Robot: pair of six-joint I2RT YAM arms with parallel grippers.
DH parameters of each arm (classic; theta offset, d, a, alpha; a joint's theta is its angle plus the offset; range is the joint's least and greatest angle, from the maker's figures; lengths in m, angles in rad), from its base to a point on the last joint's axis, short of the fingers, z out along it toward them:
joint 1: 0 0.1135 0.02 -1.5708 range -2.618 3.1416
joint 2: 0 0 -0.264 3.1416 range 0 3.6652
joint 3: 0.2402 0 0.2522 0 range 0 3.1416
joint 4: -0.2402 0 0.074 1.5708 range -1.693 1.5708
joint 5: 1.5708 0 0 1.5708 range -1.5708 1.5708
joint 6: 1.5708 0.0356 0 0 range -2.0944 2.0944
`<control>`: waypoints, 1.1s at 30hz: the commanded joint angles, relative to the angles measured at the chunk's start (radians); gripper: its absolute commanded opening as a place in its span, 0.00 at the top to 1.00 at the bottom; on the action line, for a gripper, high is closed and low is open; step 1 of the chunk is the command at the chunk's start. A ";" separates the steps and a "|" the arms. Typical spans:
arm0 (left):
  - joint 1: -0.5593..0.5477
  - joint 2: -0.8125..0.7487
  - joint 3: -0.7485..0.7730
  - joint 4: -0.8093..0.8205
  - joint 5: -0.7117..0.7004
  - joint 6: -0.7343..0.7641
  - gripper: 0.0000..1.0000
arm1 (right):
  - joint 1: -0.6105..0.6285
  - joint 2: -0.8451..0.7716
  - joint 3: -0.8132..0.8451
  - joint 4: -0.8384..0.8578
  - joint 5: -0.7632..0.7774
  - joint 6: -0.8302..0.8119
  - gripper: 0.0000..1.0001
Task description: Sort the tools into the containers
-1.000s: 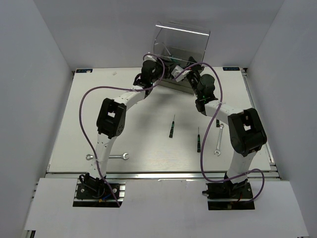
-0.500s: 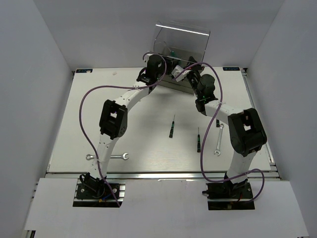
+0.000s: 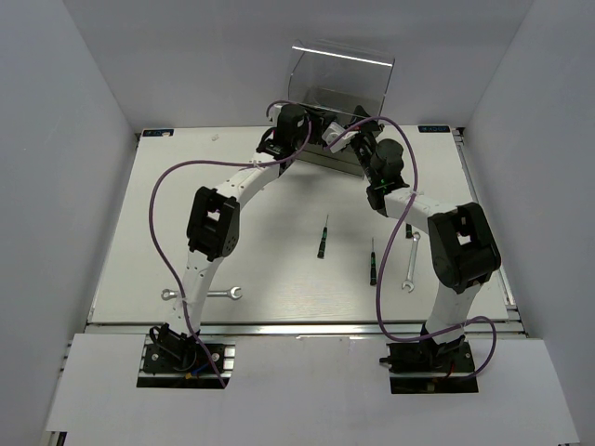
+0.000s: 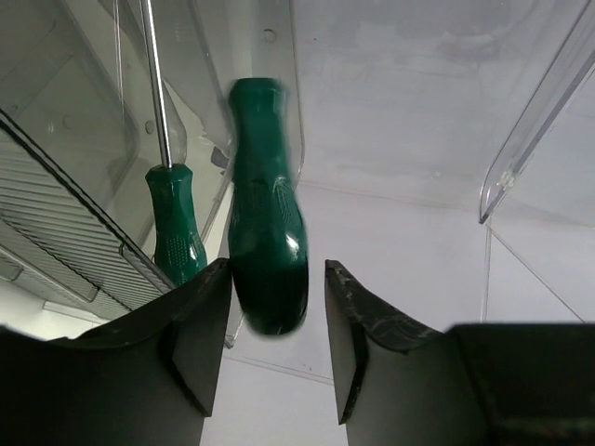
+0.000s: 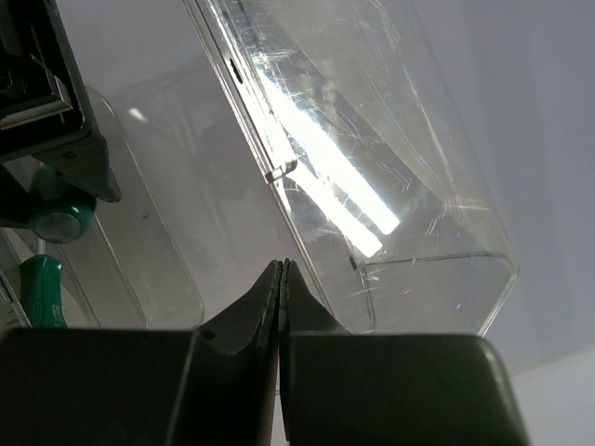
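The screwdriver shows blurred between our left pincer, its jaws slightly parted (a gap on one side), above the cabinet drawer. Dropped crooked, it could bounce onto the tabletop. Our right pincer is pinched closed. Since a second ago our left pincer has turned a little

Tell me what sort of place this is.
Probably a robotics lab test cell: plain white panels enclose a metal table. A left arm and right arm are bolted at its near edge. A clear plastic cabinet, screwdrivers and wrenches sit on it.
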 commanded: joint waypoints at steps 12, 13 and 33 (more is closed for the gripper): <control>0.002 -0.028 0.031 0.018 0.003 -0.004 0.45 | -0.005 -0.041 0.020 0.100 0.016 0.015 1.00; 0.004 -0.033 0.026 0.021 0.004 -0.001 0.52 | -0.005 -0.041 0.020 0.100 0.016 0.016 1.00; 0.018 -0.598 -0.695 0.072 0.158 0.400 0.98 | -0.001 -0.064 -0.009 0.077 0.017 0.033 1.00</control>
